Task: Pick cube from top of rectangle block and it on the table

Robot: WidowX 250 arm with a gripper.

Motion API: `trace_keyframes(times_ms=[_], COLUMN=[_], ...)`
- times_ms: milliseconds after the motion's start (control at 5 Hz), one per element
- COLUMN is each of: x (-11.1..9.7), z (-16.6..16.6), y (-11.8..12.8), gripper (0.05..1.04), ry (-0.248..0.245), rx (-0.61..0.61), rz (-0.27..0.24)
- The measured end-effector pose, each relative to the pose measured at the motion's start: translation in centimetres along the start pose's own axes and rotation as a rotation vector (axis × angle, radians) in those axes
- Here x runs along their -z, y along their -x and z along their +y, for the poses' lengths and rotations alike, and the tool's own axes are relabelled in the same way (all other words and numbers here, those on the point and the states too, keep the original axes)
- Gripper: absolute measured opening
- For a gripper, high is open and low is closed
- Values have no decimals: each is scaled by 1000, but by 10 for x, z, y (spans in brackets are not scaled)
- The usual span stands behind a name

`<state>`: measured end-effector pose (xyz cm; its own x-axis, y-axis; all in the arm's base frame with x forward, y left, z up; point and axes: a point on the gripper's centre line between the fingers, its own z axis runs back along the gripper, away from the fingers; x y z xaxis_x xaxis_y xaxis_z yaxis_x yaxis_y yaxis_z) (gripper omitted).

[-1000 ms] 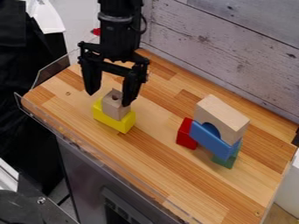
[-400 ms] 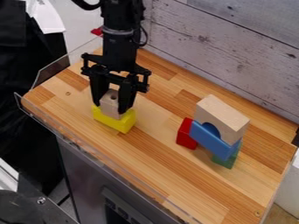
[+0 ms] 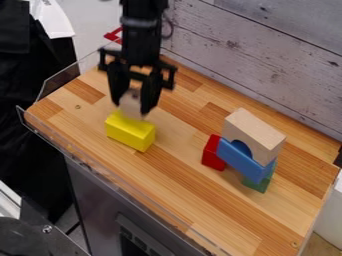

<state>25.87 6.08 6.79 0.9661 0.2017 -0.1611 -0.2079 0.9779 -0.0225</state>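
My gripper [image 3: 137,104] hangs over the left part of the table, shut on the small wooden cube [image 3: 131,104]. The cube is held just above and slightly behind the yellow rectangular block [image 3: 130,131], whose top face now shows. The yellow block lies flat on the wooden table [image 3: 180,175].
On the right stands a stack: a natural wood arch block [image 3: 254,135] over a tilted blue block [image 3: 242,161], with a red block [image 3: 213,153] at its left and a green block [image 3: 258,183] below. A grey plank wall [image 3: 267,55] runs behind the table.
My gripper came down around the cube, closed on it, and then rose with it off the yellow block. The other blocks have stayed where they were.
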Motion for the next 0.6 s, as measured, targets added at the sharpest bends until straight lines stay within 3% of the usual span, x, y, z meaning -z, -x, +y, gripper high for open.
trace_keyframes(times_ms=[200,400,600], x=[-27,-26,-7], z=[-2,-2,-1], y=[-19,-34,-44], gripper=[582,582,582], ry=[-13,-18,-39], rx=[25,34,42], rz=[-78,-82,-24])
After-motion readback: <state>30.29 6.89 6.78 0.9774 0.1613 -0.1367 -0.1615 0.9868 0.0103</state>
